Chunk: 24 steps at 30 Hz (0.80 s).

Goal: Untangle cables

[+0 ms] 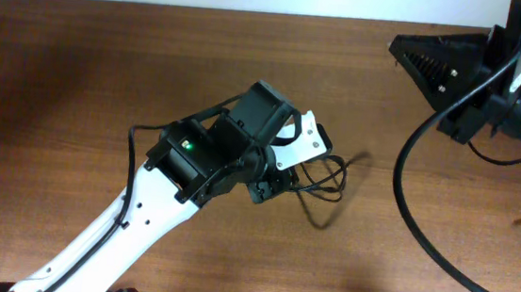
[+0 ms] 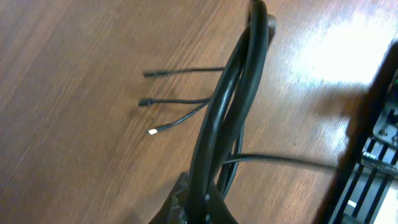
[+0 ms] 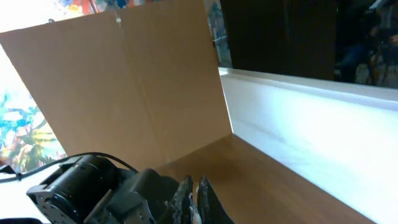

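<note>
Clamping cables point(image 2: 239, 93): left gripper point(image 2: 198, 208) jaws; right gripper point(image 3: 194, 202) jaws clenched together.

Smooth brown wood-grain table point(image 1: 47, 99), glossy enough for white glare toward two o'clock in the left wrist view. Black cables point(image 2: 239, 81), smooth rubbery sheath with a faint sheen. Matt brown cardboard sheet point(image 3: 124, 87) toward eleven o'clock in the right wrist view. Glossy white plastic arm shell point(image 1: 151, 210); matt black plastic housing point(image 1: 243, 126).

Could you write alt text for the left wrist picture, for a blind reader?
The left gripper clamps a bundle of black cables that arches away over a wooden table. Three loose ends stick out on the picture's left, one white-tipped.
</note>
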Available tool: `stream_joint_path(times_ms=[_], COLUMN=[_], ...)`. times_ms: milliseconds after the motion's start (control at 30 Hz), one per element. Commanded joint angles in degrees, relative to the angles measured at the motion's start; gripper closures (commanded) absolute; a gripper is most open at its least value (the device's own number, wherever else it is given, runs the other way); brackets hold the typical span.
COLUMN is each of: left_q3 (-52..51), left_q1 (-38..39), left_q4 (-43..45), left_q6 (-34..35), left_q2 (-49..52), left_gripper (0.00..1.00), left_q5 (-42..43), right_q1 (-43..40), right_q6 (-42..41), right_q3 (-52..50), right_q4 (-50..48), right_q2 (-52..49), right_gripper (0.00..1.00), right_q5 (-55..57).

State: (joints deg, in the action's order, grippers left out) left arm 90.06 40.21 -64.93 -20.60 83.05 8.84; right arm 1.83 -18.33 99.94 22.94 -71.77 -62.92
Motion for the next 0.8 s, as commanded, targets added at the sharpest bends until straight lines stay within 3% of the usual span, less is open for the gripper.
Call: stream_joint_path(times_ms=[0,100,200,233,300,467,533,567,667,733,767], left_q3=[-0.02,-0.02,-0.02,0.00,0.00,0.00,0.00,0.00,0.00,0.00,0.00], left_q1=[-0.24,-0.24,-0.31,-0.31,-0.31,-4.04,-6.23,-6.36,-6.23,-6.23,-6.25], left_q4=[-2.56,-3.28,-2.38,-1.84,-0.72,4.96,8.68,11.47,20.33,23.17,23.58], left_q6=[-2.29,-2.25,-2.21,-2.12,-1.20,10.32,18.58,19.98,19.98,20.00,20.00], left_q2=[-0.11,-0.13,-0.13,-0.13,-0.13,-0.20,-0.20,-0.20,-0.20,-0.20,-0.20], left_gripper=[1.00,1.00,1.00,1.00,1.00,1.00,1.00,1.00,1.00,1.00,1.00], left_q5=[-4.00,-3.98,-4.00,-4.00,-4.15,-4.17,-3.45,0.11,13.62,17.64,18.71], right_q1=[-0.09,-0.09,-0.09,-0.09,-0.09,-0.07,-0.04,0.00,0.04,0.04,0.04], right_q6=[-2.12,-2.10,-1.44,-1.44,-1.44,3.34,9.68,12.07,16.04,16.04,16.00], right_q3=[1.01,1.01,1.01,1.01,1.01,1.01,1.01,1.01,0.98,0.98,0.98], right_q4=[-0.48,1.03,7.96,9.99,13.66,31.17,38.73,41.90,47.21,49.37,49.57], right_q2=[0.68,0.48,0.42,0.42,0.42,0.42,0.37,0.31,-1.22,-3.56,-4.76], right_gripper=[0.96,0.96,0.38,0.27,0.17,0.09,0.07,0.01,0.01,0.01,0.09], right_q5=[5.86,7.19,7.30,7.30,7.72,15.65,15.69,16.57,17.64,19.12,19.71])
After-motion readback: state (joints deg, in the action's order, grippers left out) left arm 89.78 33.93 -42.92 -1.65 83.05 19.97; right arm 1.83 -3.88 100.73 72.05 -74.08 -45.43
